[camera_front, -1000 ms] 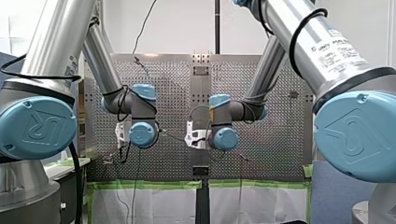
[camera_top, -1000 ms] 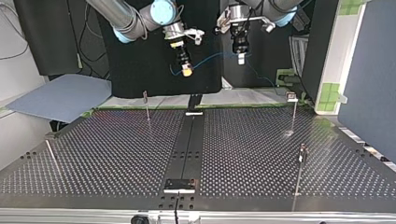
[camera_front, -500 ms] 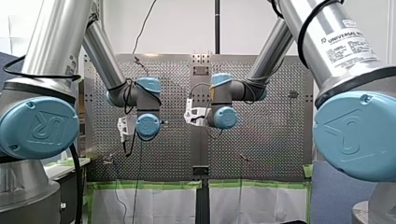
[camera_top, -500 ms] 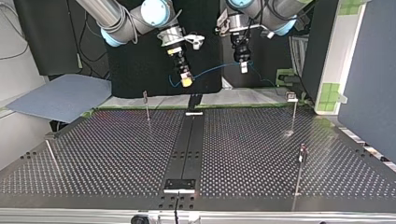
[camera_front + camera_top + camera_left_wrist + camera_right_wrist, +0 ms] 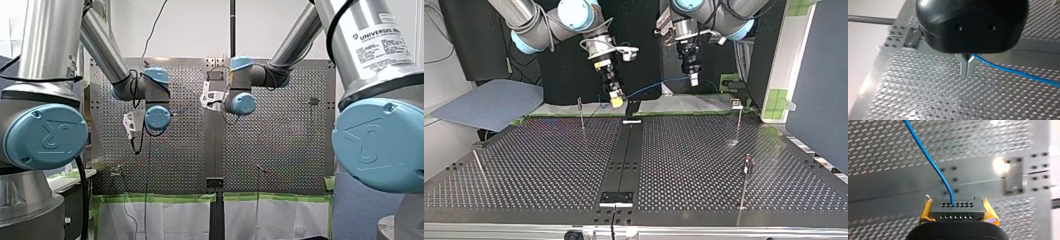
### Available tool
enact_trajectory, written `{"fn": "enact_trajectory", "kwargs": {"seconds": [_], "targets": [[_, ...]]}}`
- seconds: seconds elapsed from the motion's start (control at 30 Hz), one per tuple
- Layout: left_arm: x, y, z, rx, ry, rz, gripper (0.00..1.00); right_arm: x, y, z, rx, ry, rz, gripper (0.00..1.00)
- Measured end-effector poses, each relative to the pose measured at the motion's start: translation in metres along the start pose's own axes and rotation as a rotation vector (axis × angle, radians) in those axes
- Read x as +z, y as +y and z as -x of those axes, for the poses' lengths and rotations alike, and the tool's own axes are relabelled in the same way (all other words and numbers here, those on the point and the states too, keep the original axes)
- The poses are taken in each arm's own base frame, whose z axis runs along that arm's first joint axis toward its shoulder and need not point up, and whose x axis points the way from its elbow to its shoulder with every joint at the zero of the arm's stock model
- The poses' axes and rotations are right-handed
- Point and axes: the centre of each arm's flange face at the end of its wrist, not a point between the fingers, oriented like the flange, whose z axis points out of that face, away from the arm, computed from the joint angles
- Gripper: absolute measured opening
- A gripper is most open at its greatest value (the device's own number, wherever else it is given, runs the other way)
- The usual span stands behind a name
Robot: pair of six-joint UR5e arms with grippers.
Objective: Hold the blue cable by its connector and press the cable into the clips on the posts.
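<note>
Aloft in front of the upright perforated board, clear of the posts (image 5: 582,116), the blue cable (image 5: 1018,72) hangs strung between right claw (image 5: 958,211), clenched on the grey connector (image 5: 957,207), and left claw (image 5: 967,68), pinched shut on the cable itself; best to draw the span taut and press it squarely onto a clip (image 5: 736,104).
</note>
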Motion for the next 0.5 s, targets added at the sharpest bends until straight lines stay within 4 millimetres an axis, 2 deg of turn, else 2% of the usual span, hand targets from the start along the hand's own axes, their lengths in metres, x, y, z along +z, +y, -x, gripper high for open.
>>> {"fn": "enact_trajectory", "kwargs": {"seconds": [0.13, 0.23, 0.5], "targets": [[0.007, -0.005, 0.023, -0.020, -0.023, 0.003, 0.00, 0.007, -0.005, -0.035, 0.015, 0.056, -0.036, 0.00], [0.008, -0.007, 0.039, -0.028, -0.033, 0.002, 0.00, 0.011, -0.008, -0.049, 0.026, 0.078, -0.058, 0.00], [0.004, -0.008, 0.071, -0.042, -0.045, -0.016, 0.00, 0.026, -0.011, -0.040, 0.029, 0.057, -0.082, 0.00]]}}
